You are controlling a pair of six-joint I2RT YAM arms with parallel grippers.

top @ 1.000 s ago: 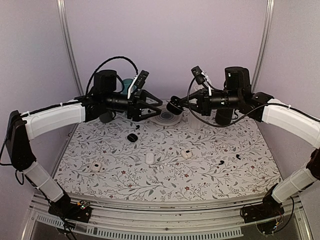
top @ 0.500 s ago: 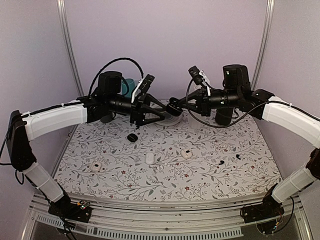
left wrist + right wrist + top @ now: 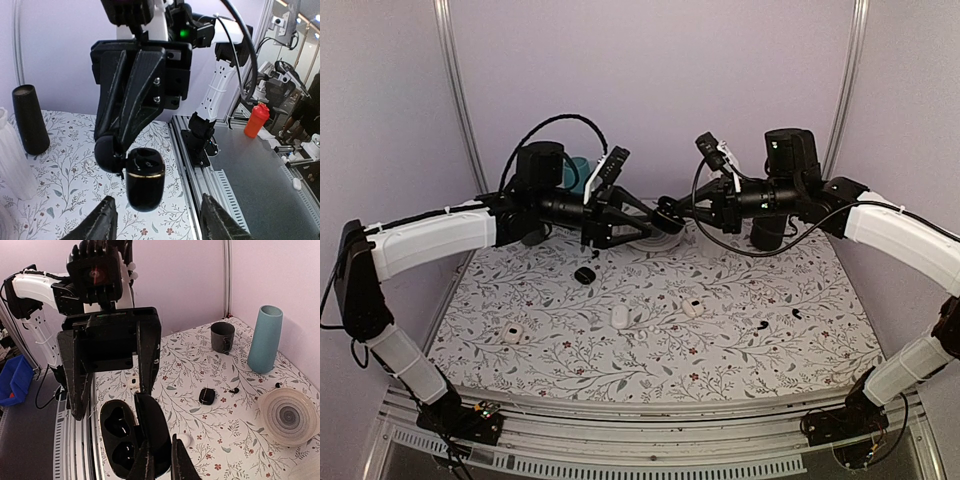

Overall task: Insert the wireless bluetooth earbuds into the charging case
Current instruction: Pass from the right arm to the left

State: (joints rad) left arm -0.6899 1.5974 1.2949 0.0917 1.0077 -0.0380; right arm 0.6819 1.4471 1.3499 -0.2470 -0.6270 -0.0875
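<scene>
The open black charging case (image 3: 117, 440) is held in the air above the far middle of the table (image 3: 740, 370). Its lid is pinched between the pressed-together fingers of the right gripper (image 3: 159, 460), and two hollow sockets are shown in its body. The left gripper (image 3: 157, 220) is turned toward it with its fingers spread, one to each side of the case; whether it is touched cannot be told.

A black earbud (image 3: 760, 325) is seen lying on the right part of the table, with a second black earbud (image 3: 796, 314) near it, further right. Both are well apart from the held case.

The table is covered by a white cloth printed with grey vines and small red flowers. A smaller black case (image 3: 584, 275) is found left of centre, and three small white pieces (image 3: 620, 316) are strung across the middle; cases or buds, it cannot be told. A pale ribbed dish (image 3: 287, 416), a teal vase (image 3: 265, 337), a dark cup (image 3: 222, 336) and a black cylinder (image 3: 29, 120) are placed toward the far edge.

The space is closed in by pale lilac walls (image 3: 650, 80) and aluminium posts (image 3: 455, 90). A workshop with a red bottle (image 3: 256, 120) is glimpsed beyond the table's near side.
</scene>
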